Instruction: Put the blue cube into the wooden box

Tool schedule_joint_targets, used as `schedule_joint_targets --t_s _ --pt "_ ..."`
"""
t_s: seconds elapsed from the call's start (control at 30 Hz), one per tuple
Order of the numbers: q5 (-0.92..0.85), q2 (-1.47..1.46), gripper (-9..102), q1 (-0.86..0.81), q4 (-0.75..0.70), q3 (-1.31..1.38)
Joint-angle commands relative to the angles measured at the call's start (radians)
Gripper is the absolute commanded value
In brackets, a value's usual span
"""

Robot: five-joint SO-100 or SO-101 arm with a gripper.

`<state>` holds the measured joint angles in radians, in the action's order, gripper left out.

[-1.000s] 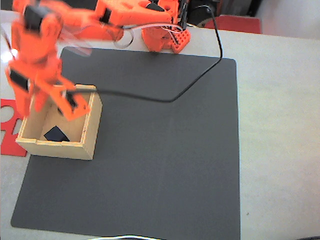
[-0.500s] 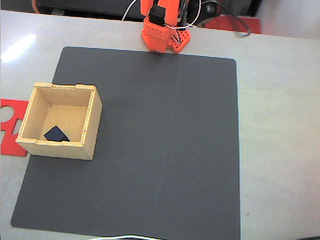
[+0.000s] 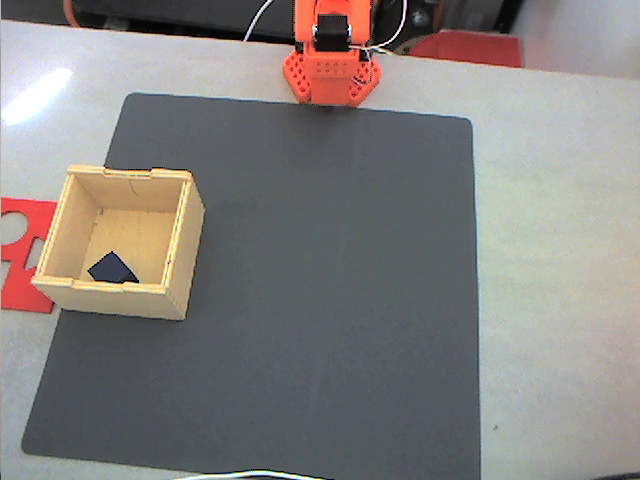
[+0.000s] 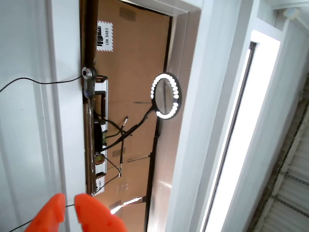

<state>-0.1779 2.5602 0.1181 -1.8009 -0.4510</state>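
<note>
Fixed view, lower left first: the wooden box (image 3: 178, 258) sits on the left edge of a dark grey mat (image 3: 330, 300), a square, open-topped box of pale plywood with thin walls and a small notch in its far top edge. Inside it, in the near left corner of the floor, lies the blue cube (image 3: 112, 267), small, matte and so dark it reads nearly black, turned at an angle to the walls. Just left of the box, partly hidden behind it, a flat red cut-out sheet (image 3: 20, 250) lies on the pale table (image 3: 550, 250). A thin white cable (image 3: 260, 474) peeks in at the bottom edge. The middle of the mat is bare. At the top centre, just beyond the mat's far edge, stands the orange arm base (image 3: 330, 60) with wires running off behind it, and a red object (image 3: 465, 46) lies to its right. In the wrist view the gripper (image 4: 67, 212) shows at the lower left as two orange fingertips with only a narrow gap between them, nothing held. Beyond them are a lit ring lamp (image 4: 165, 95), a small webcam (image 4: 88, 81) on a dark upright strip, cables, and brown cardboard with a white label (image 4: 105, 36) reading "UN 3481".
</note>
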Motion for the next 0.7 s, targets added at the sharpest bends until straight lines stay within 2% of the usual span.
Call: schedule_joint_targets --t_s 0.0,0.17,0.43,0.57,0.67 --pt "-0.025 0.160 0 -0.003 0.049 -0.183" --pt "-0.074 0.540 0 -0.077 0.273 -0.716" --pt "-0.084 0.779 0 -0.080 0.344 -1.146" --pt "-0.078 0.781 0 -0.058 0.353 -1.298" --pt "-0.078 0.781 0 -0.058 0.445 -1.477"
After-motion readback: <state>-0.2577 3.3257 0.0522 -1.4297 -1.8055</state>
